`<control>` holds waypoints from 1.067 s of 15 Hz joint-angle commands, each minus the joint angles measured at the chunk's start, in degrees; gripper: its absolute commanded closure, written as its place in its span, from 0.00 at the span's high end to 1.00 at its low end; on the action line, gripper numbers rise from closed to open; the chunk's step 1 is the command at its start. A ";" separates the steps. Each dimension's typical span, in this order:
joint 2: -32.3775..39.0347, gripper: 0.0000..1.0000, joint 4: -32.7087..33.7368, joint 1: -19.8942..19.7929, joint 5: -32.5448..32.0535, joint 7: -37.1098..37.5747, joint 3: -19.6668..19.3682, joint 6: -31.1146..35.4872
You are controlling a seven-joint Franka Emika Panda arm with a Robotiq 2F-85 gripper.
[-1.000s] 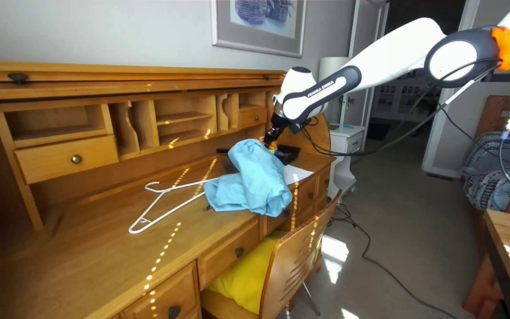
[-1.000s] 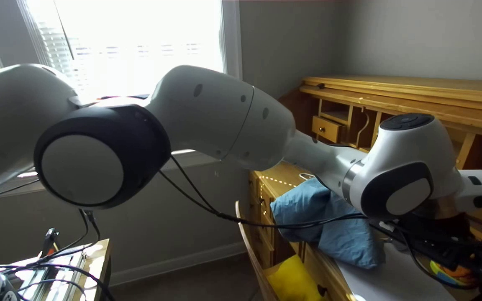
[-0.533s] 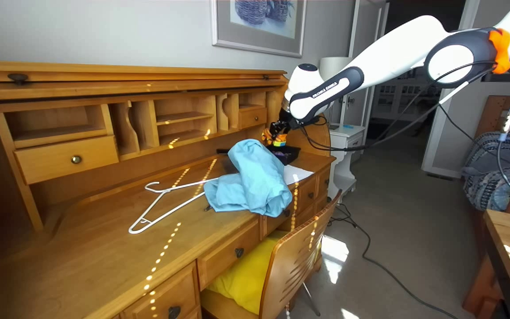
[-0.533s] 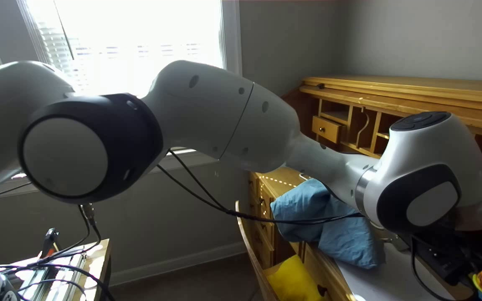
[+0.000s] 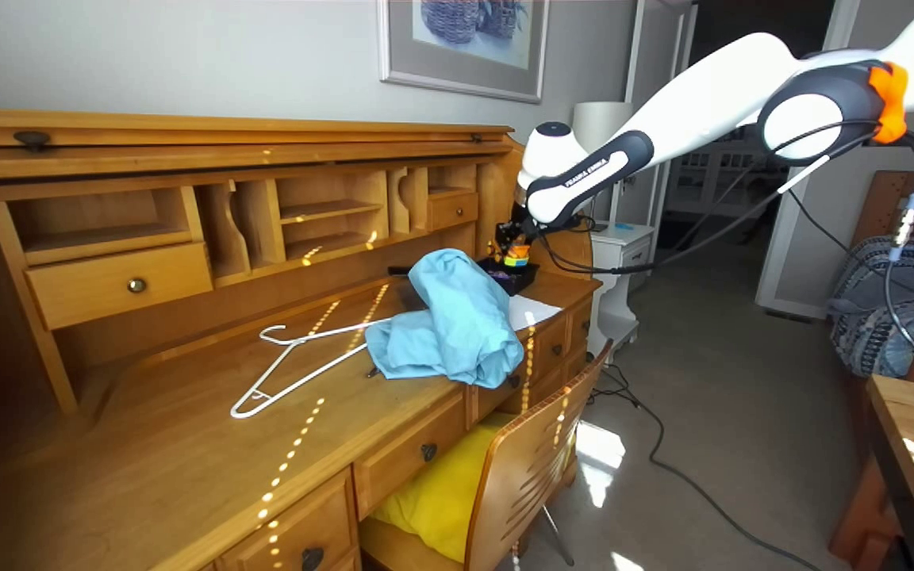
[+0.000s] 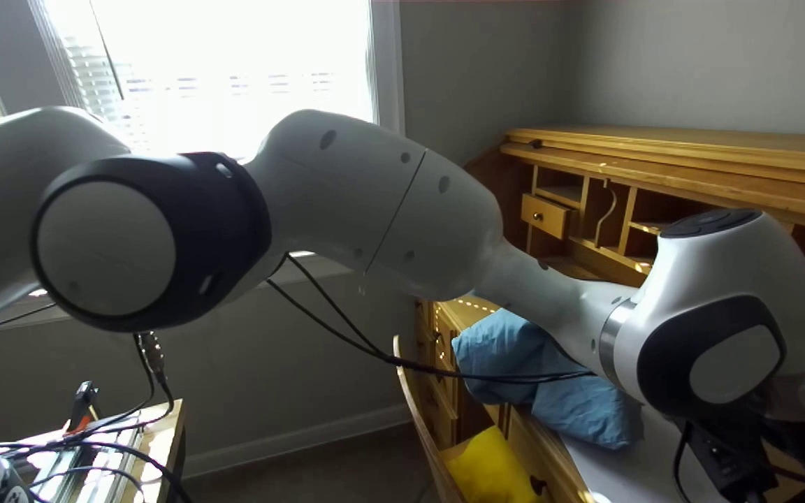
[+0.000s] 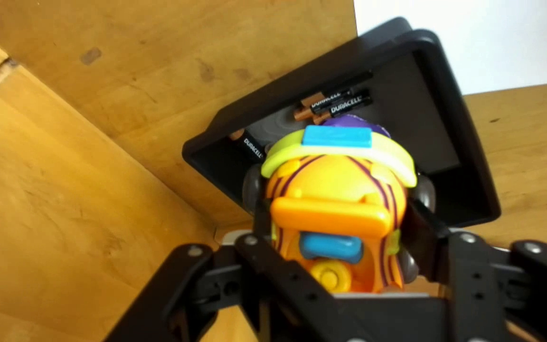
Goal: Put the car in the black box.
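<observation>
The car [image 7: 340,175] is an orange toy with a yellow-green bumper, blue parts and dark wheels. My gripper [image 7: 342,221] is shut on it, one finger on each side. The car also shows in an exterior view [image 5: 516,254], held over the black box [image 5: 514,281]. In the wrist view the box [image 7: 463,128] is a shallow tray behind the car, and the car hides part of its inside. The box holds several batteries [image 7: 347,105] and a purple thing [image 7: 356,122], partly hidden by the car. The gap between car and box is hard to judge.
A light blue cloth [image 5: 461,317] lies beside the box and shows in both exterior views [image 6: 549,381]. A white sheet [image 5: 532,312] lies by the box. The desk's side panel [image 7: 64,213] stands close by. A white hanger [image 5: 298,365] lies on the desk.
My gripper has moved rightward in an exterior view, carrying the car from behind the blue cloth to over the black box, lowering slightly in the last half second. The gripper stays shut on the car.
</observation>
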 commanded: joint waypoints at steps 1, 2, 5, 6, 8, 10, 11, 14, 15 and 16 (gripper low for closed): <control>1.67 0.93 1.47 0.59 -0.61 0.27 -0.57 -1.88; 2.06 0.98 1.79 0.62 -0.65 0.01 -0.44 -2.09; 2.21 1.00 1.72 1.02 -0.73 -0.38 -0.34 -2.66; 1.73 1.00 1.19 1.08 -0.62 -1.01 0.04 -2.64; -0.64 1.00 -1.36 1.25 -0.44 -5.18 2.16 -3.57; -3.21 1.00 -4.21 0.61 0.19 -13.29 6.48 -4.25; -4.51 1.00 -5.69 0.50 0.69 -15.90 8.26 -5.04; -8.09 1.00 -9.65 0.05 0.85 -22.94 12.57 -9.08; -9.04 1.00 -10.97 -0.07 1.23 -25.63 13.56 -10.00; -10.52 1.00 -12.95 -0.04 1.24 -27.52 14.44 -11.55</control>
